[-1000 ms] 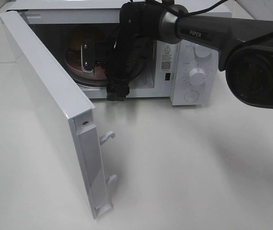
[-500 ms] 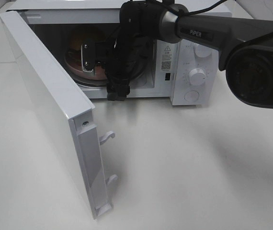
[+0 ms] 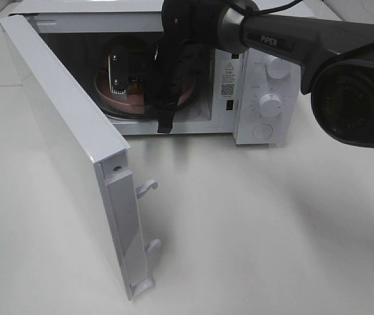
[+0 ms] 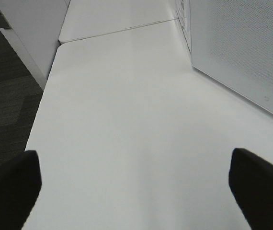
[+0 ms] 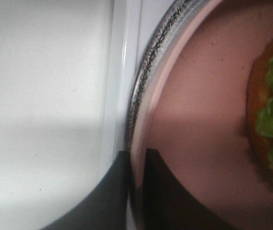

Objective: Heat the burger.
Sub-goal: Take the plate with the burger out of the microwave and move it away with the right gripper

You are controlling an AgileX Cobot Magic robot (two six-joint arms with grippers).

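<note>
Right end effector [image 5: 136, 153]: jaws drawn together since the earlier frame, now pinching the rim of the pink plate [image 5: 194, 96] inside the microwave [image 3: 266, 72]. Burger [image 5: 267, 117]: on that plate, just beyond the pinch. Left end effector [image 4: 134, 160]: open, empty. Likely plate adjustment; door [image 3: 62, 125] open, heating not begun.

A white box-shaped microwave oven [image 3: 259, 85] is sitting on the plain white tabletop [image 3: 272, 230], its white door [image 3: 62, 144] standing wide open; a round pink plate [image 5: 199, 124] is lying inside on the clear glass turntable [image 5: 146, 72]; two round white dials [image 3: 270, 104] are facing forward.
</note>
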